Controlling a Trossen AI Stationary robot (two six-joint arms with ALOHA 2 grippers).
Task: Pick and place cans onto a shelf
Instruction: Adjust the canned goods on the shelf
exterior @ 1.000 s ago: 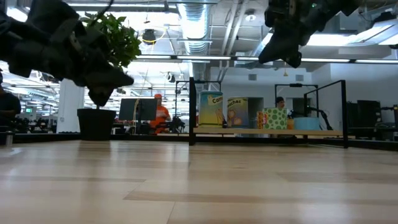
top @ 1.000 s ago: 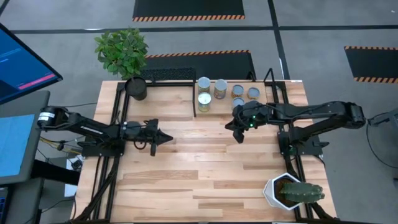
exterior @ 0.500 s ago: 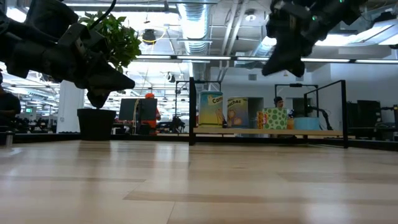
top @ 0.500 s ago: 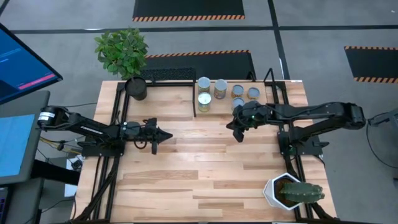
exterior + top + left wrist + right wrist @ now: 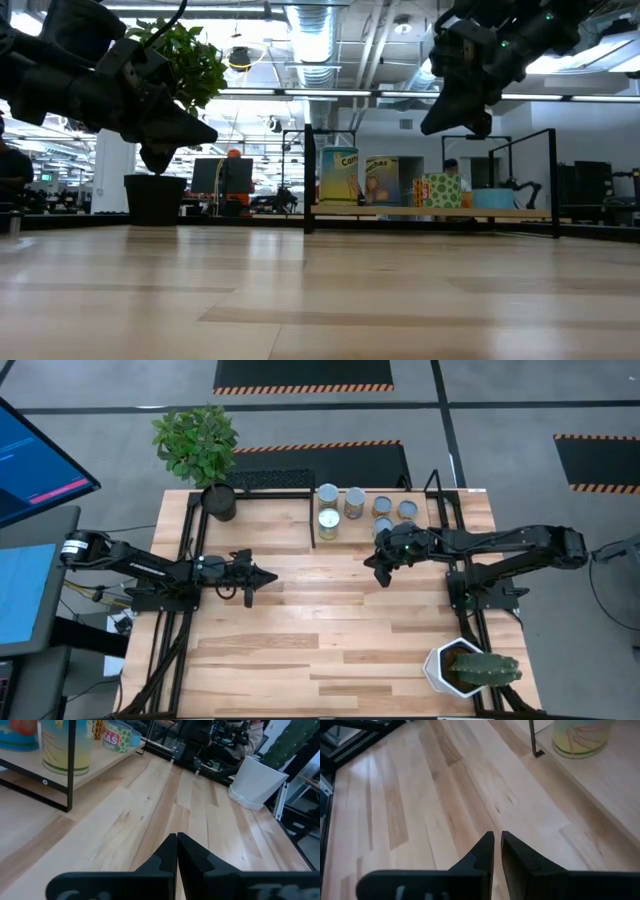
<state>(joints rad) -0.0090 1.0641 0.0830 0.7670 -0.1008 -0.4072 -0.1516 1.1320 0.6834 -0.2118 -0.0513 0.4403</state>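
Several cans [image 5: 328,522] stand upright on the light wooden board of the shelf [image 5: 270,525] at the table's far side; in the low view they show as a row [image 5: 340,176]. My right gripper [image 5: 380,576] hangs above the table just in front of the shelf's right half, its fingers [image 5: 497,840] a narrow gap apart with nothing between them. One can [image 5: 580,737] stands ahead of it on the board. My left gripper [image 5: 268,576] waits shut [image 5: 176,840] above the table's left middle, holding nothing.
A black plant pot [image 5: 219,501] with a green plant stands at the table's far left corner. A white cactus pot [image 5: 455,665] sits at the near right corner. Bare wooden table [image 5: 320,630] lies between and in front of the arms. People [image 5: 236,180] show in the room behind.
My right gripper has sunk a little toward the table in front of the shelf, its fingers unchanged. The cans have stayed where they were.
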